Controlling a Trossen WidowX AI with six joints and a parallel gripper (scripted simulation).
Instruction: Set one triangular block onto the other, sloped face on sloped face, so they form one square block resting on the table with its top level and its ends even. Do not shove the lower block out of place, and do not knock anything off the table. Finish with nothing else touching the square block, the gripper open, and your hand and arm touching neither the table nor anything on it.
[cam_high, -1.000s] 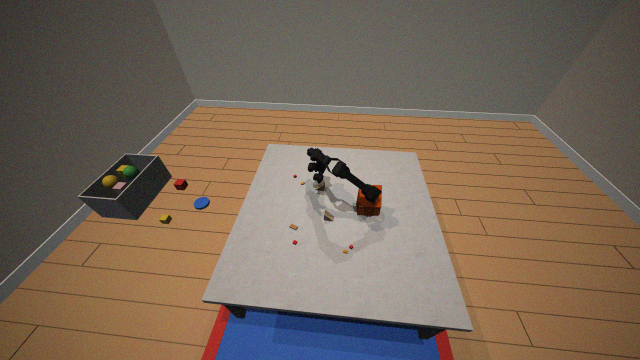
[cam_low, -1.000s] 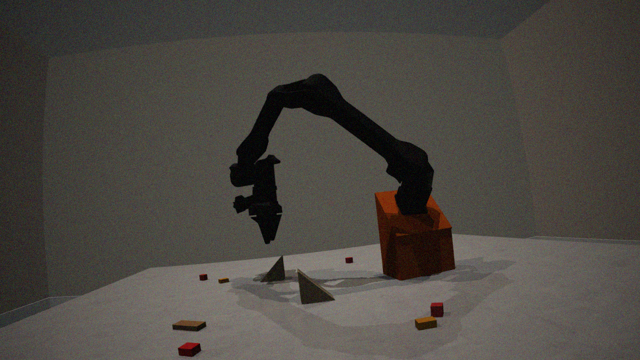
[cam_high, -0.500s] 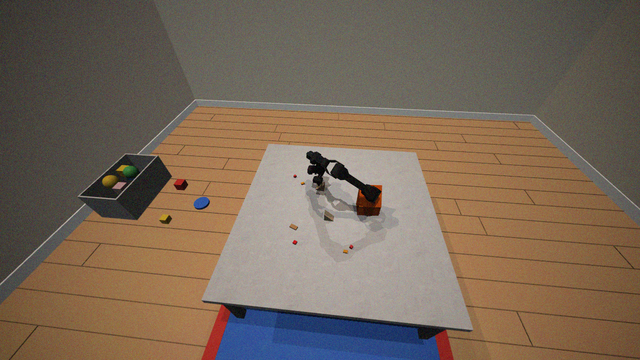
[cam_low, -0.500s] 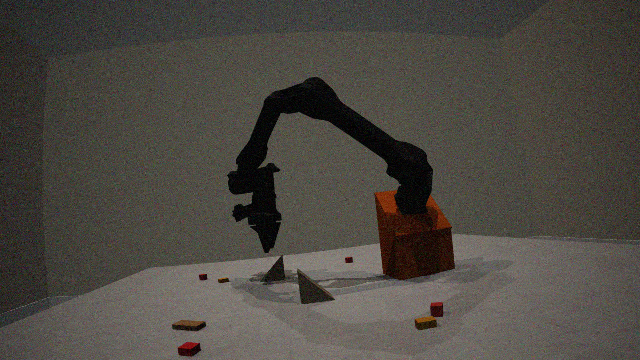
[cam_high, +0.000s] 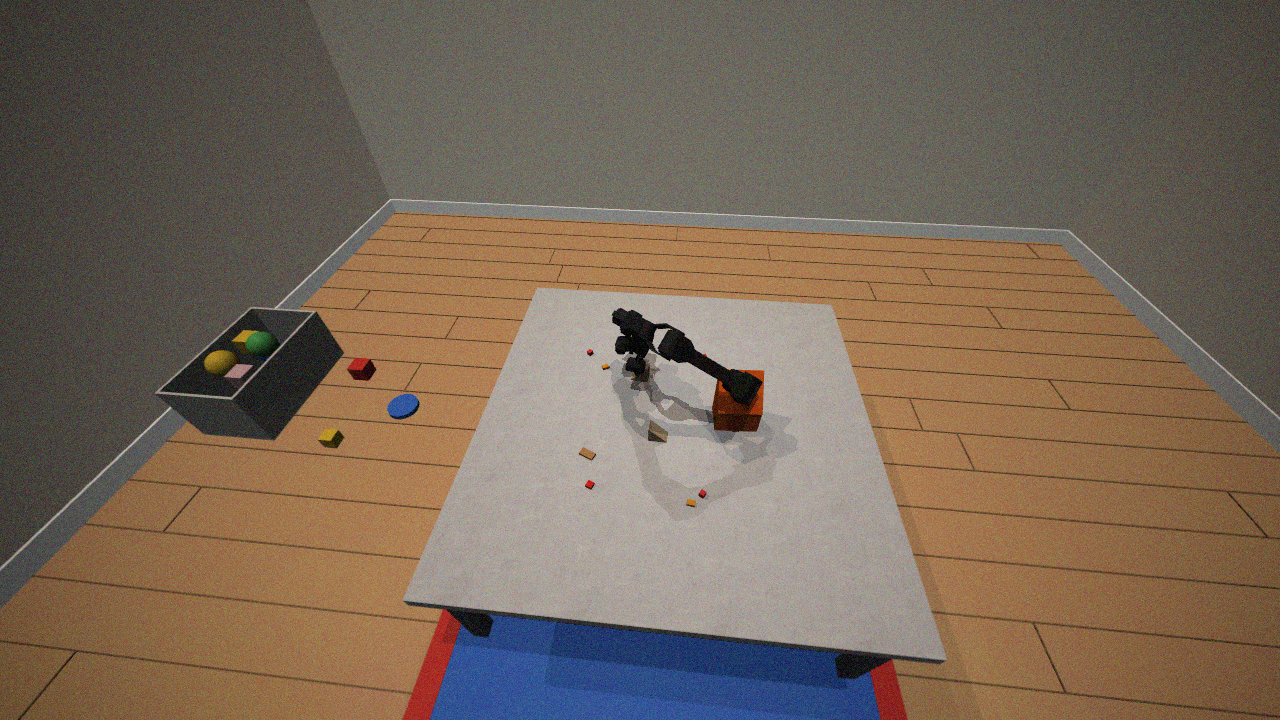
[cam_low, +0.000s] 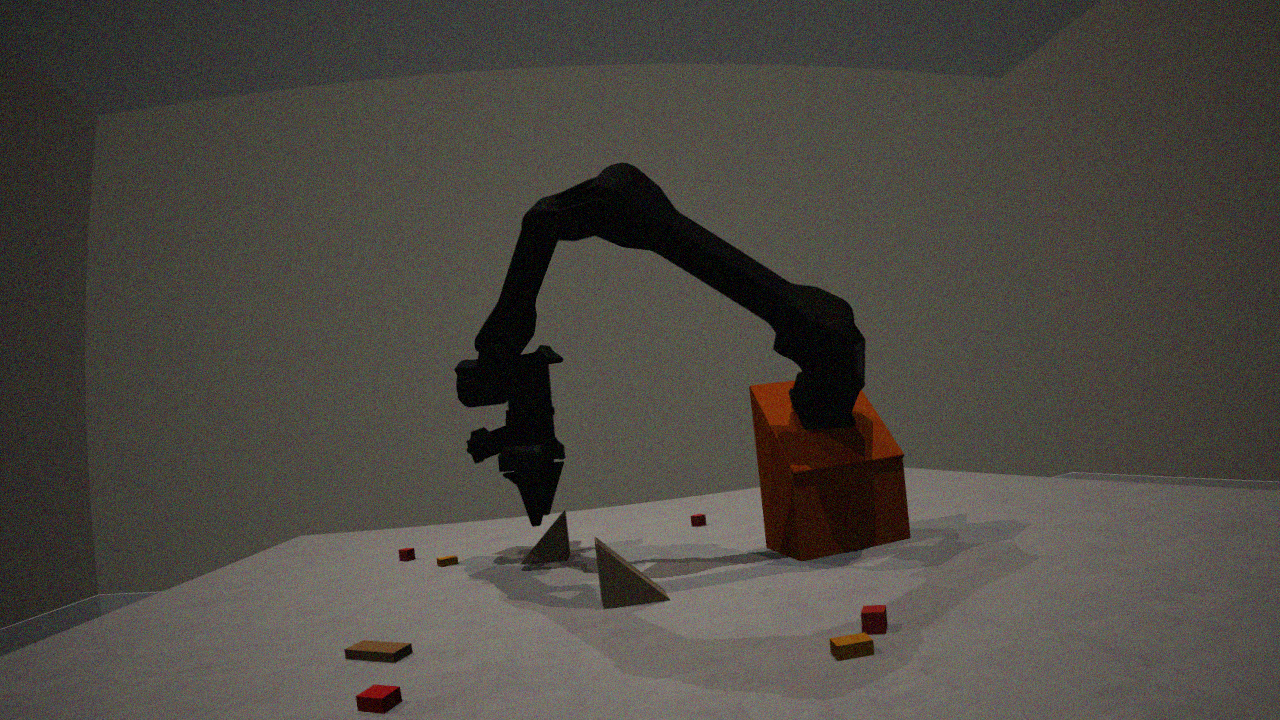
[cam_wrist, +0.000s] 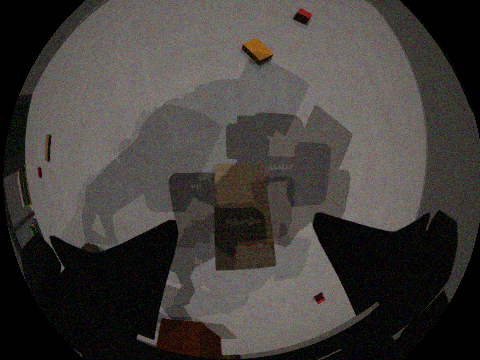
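One triangular block (cam_high: 641, 374) (cam_low: 550, 544) (cam_wrist: 242, 185) stands on the table (cam_high: 760, 555) (cam_low: 179, 644), its slope facing left in the exterior view. The other triangular block (cam_high: 657, 433) (cam_low: 622, 582) stands nearer that camera, its slope falling to the right; in the wrist view a brown bit of it (cam_wrist: 91, 247) shows behind the left finger. The blocks are apart. My gripper (cam_low: 536, 521) (cam_wrist: 248, 225) is open and empty, pointing down just above the first block. In the wrist view that block lies between the fingers' lines, with space on both sides.
The orange base (cam_high: 738, 416) (cam_low: 841, 510) (cam_wrist: 187, 337) carries the arm. A flat brown piece (cam_high: 587, 454) (cam_low: 377, 651), a yellow piece (cam_low: 446, 560) (cam_wrist: 257, 51), another yellow piece (cam_low: 851, 646) and several small red pieces lie around the blocks. A grey bin (cam_high: 295, 385) is off the table.
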